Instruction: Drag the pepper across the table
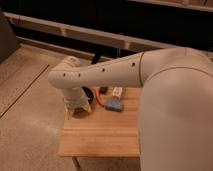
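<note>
The pepper (99, 100) is a slim red-orange piece lying on the far part of the light wooden table (102, 136), just right of my wrist. My gripper (79, 110) hangs down from the white arm (105, 74) over the table's far left corner, just left of the pepper. The arm's wrist covers part of the gripper. The gripper does not touch the pepper.
A dark bowl (88, 92) sits behind the gripper, partly hidden by the wrist. A blue-grey flat pad (114, 105) lies right of the pepper, and a white strip-shaped block (118, 92) lies behind it. A speckled floor (30, 120) surrounds the table.
</note>
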Motion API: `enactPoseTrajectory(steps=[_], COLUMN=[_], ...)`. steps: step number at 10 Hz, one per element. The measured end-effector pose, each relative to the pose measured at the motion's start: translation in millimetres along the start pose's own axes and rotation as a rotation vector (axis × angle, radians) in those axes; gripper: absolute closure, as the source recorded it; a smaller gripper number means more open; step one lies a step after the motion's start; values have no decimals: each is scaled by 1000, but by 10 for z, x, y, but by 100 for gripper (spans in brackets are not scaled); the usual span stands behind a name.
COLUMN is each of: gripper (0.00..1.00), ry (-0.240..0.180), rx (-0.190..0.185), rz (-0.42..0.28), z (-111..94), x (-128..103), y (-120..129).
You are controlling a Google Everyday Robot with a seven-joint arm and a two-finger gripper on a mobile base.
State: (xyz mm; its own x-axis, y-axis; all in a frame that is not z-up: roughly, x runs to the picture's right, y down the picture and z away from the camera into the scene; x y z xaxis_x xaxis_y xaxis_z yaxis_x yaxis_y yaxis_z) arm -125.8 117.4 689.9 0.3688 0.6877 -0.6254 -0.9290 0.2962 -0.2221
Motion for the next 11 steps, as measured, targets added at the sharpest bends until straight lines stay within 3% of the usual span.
enactPoseTrajectory(steps=[3, 4, 5, 8, 11], gripper=[35, 35, 35, 35, 35], ry=[-20, -65, -138, -331, -352], rx=[0, -10, -20, -32, -37], rz=[-5, -18, -44, -64, -68], z=[-23, -64, -146, -407, -441], x=[-47, -172, -377, -839, -884], y=[7, 17, -9, -421, -439])
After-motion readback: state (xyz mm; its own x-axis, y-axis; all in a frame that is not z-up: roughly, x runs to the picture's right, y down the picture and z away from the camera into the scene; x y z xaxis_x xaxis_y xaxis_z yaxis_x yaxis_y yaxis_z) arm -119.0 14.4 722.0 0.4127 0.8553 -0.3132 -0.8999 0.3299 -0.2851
